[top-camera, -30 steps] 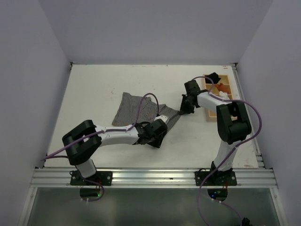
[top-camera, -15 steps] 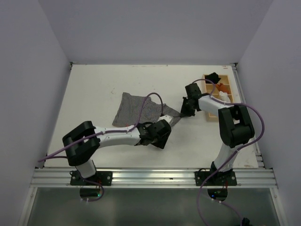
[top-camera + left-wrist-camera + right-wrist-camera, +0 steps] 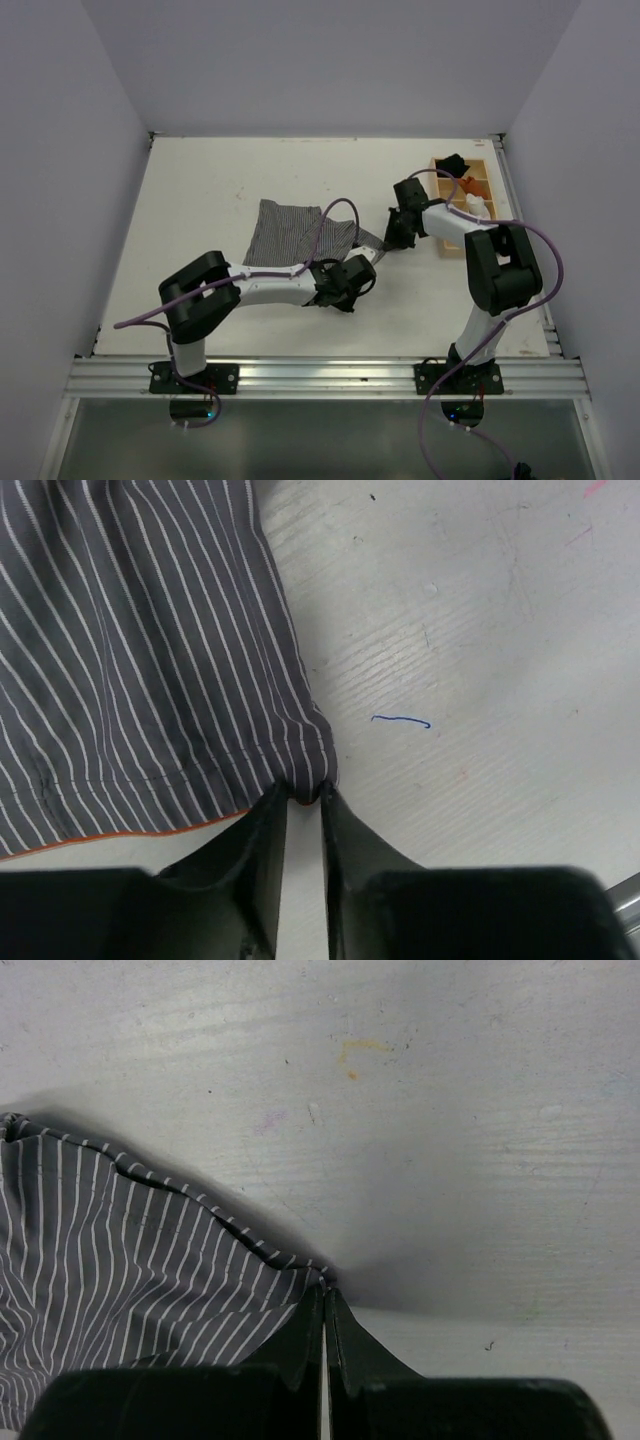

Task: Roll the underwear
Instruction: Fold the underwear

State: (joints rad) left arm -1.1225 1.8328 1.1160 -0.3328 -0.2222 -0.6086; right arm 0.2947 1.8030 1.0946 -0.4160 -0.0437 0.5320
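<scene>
With the striped underwear (image 3: 295, 232) flat mid-worktop (image 3: 200, 180), left gripper (image 3: 303, 798) pinching its near corner and right gripper (image 3: 325, 1295) clamped on its right corner (both thin bites), lift evenly, edge taut.

The underwear (image 3: 292, 230), dark grey with fine white stripes, lies spread flat, two corners bunched.
</scene>
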